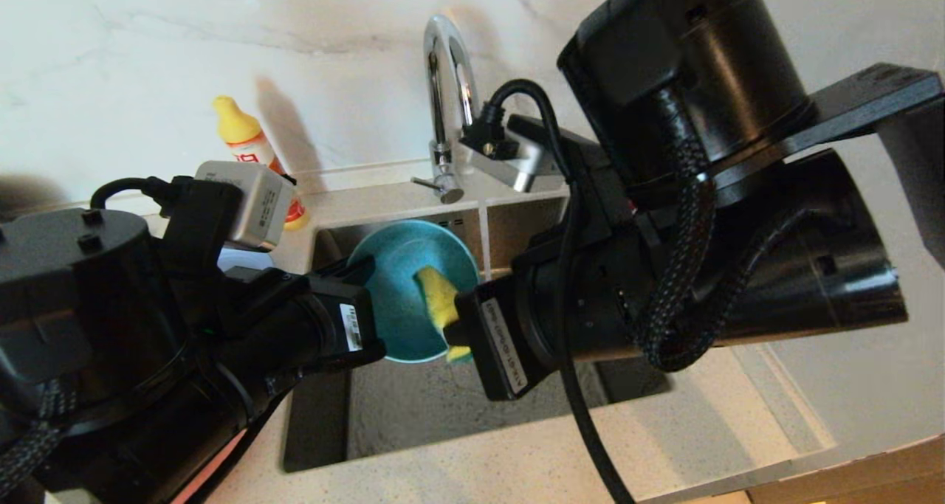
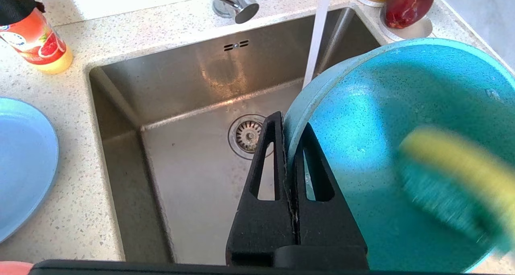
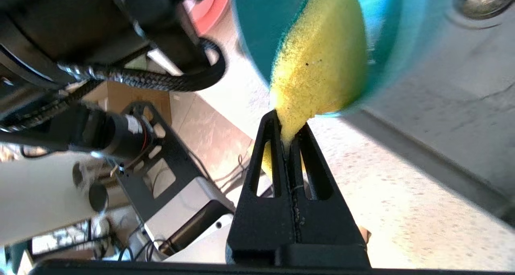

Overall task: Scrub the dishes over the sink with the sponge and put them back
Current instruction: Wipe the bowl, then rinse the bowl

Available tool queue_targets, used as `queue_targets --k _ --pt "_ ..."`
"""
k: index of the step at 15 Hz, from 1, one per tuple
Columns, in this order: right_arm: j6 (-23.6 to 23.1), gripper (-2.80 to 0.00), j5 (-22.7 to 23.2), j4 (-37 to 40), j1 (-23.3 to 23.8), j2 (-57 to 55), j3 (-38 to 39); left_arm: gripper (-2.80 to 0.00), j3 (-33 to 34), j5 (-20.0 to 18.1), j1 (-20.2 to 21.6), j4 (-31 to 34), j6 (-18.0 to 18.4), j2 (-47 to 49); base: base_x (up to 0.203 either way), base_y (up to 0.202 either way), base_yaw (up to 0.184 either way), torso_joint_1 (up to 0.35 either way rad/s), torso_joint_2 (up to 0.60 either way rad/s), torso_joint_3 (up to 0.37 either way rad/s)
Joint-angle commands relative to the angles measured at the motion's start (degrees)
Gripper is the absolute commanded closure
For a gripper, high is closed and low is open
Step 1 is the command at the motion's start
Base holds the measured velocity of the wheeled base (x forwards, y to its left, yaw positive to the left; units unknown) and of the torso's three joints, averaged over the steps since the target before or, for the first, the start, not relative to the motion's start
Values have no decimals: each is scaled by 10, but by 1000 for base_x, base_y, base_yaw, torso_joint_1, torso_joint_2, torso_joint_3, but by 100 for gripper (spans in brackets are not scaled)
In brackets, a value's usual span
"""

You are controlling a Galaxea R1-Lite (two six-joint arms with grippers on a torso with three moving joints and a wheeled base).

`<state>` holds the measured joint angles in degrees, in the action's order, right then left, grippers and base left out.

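Sink [image 2: 193, 178]: set in the speckled bench [image 2: 80, 210] with water running from the tap [image 1: 443, 83]; your whole scrub hangs above the steel, so anything you drop lands hard in the basin.
Teal bowl [image 2: 382, 118]: tipped on edge over the sink, your left gripper [image 2: 288, 124] closed on its rim alone; a firm push from the sponge could lever it out of that thin pinch.
Sponge [image 3: 322, 65]: pressed inside the bowl, your right gripper [image 3: 286, 124] clamped shut nearer its middle; wet drag could tug it free.
Grey-blue plate [image 2: 20, 166]: waits on the bench beside the sink, clear of your arms.
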<state>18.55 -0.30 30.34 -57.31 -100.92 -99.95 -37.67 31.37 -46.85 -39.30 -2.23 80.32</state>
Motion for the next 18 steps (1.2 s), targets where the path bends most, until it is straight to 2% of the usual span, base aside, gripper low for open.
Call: queue_targets --k 1,6,10,11,12,14,17,18 --pt "2 0 -2 -2 6 20 -7 0 1 3 0 -2 -1 2 0 0 0 0 0 0" --pt "-4 0 -5 -2 13 62 -16 0 0 2 15 -2 -1 27 0 0 0 0 0 0" --pt "-6 0 -5 2 22 94 -15 0 -18 -10 51 1 -9 74 0 0 0 0 0 0" --pt "-6 0 -4 2 31 103 -9 0 -34 -23 66 10 -13 92 0 0 0 0 0 0" --pt "-6 0 -4 2 33 111 0 0 -57 -36 77 46 -23 102 0 0 0 0 0 0" --pt "-6 0 -4 2 34 123 21 0 -116 -71 90 150 -72 113 0 0 0 0 0 0" --pt "-6 0 -3 1 34 135 40 0 -242 -146 111 323 -179 139 0 0 0 0 0 0" --pt "-6 0 -3 1 34 136 45 0 -282 -162 118 358 -213 164 0 0 0 0 0 0"
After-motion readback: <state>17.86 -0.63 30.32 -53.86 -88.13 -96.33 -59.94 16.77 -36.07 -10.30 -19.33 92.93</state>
